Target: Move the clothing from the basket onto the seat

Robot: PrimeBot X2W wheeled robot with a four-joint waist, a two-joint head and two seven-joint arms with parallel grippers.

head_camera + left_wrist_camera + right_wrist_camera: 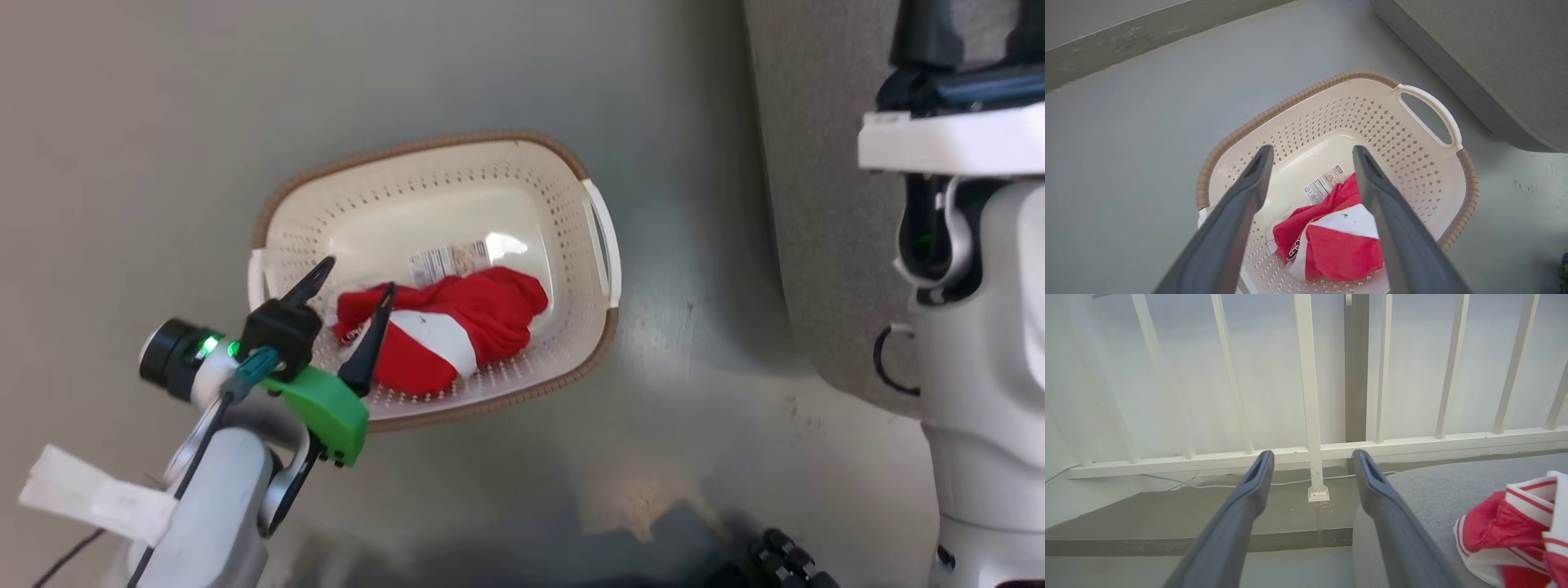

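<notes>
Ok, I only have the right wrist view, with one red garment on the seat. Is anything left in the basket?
Observer: Yes, one red and white garment lies bunched in the basket, against its near wall.
Operator: Where is the left gripper?
Observer: The left gripper hangs open over the basket, aimed at that garment and holding nothing.
Operator: And where is the basket?
Observer: It stands on the floor, to the robot's left of the seat and apart from it.
</notes>
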